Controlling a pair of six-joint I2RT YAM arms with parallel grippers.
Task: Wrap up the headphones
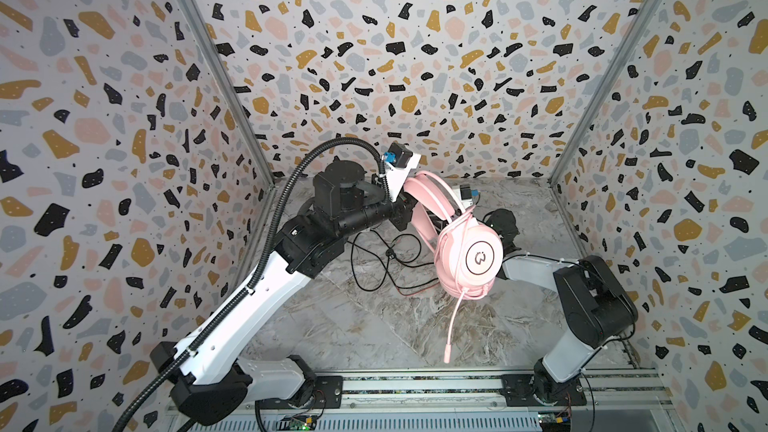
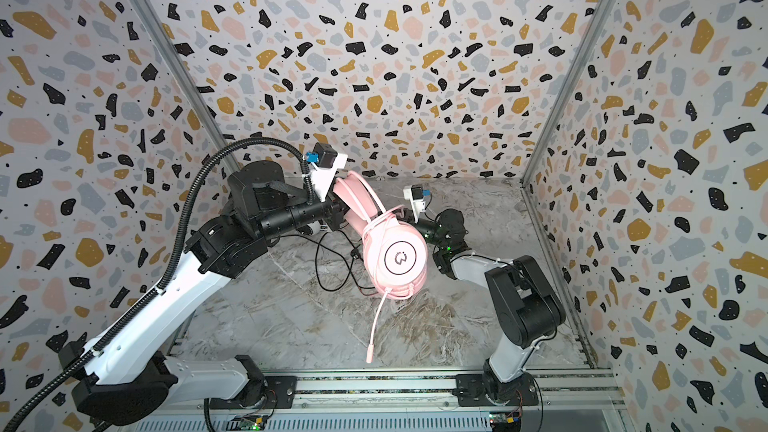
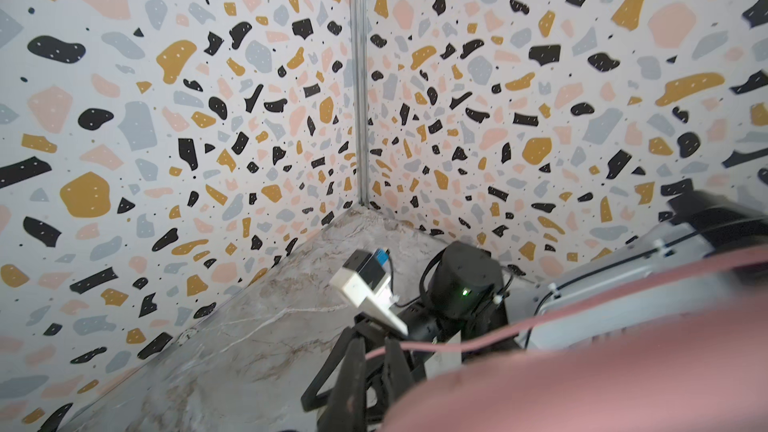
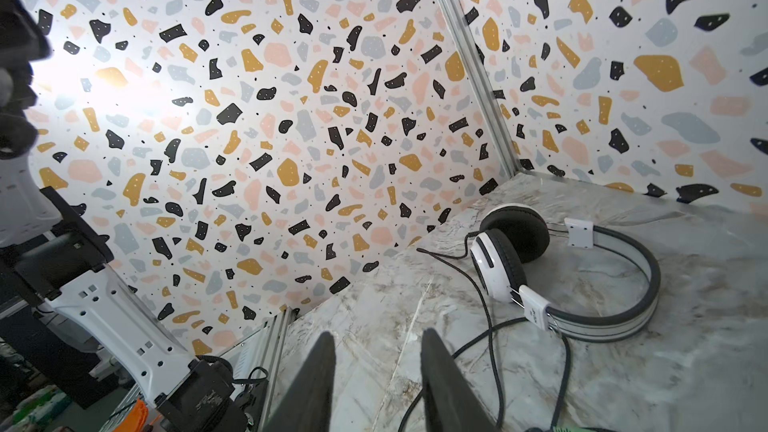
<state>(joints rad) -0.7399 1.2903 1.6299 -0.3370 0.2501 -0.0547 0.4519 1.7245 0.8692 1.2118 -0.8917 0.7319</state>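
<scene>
The pink headphones (image 1: 469, 257) hang in the air above the marble table, mic boom (image 1: 453, 326) pointing down. My left gripper (image 1: 405, 211) is shut at their headband. In the left wrist view its fingers (image 3: 353, 367) stand close together, the pink cable (image 3: 478, 340) runs out from between the tips, and pink padding (image 3: 582, 367) fills the corner. My right gripper (image 4: 376, 338) is open and empty, just behind the pink ear cup in both top views. The white headphones (image 4: 561, 276) lie on the table near the back corner, and their black cable (image 1: 374, 259) is loose.
Terrazzo-patterned walls enclose the marble table (image 1: 353, 326) on three sides. A metal rail (image 1: 415, 384) carrying both arm bases runs along the front edge. The black cable (image 2: 332, 259) loops across the table under the left forearm.
</scene>
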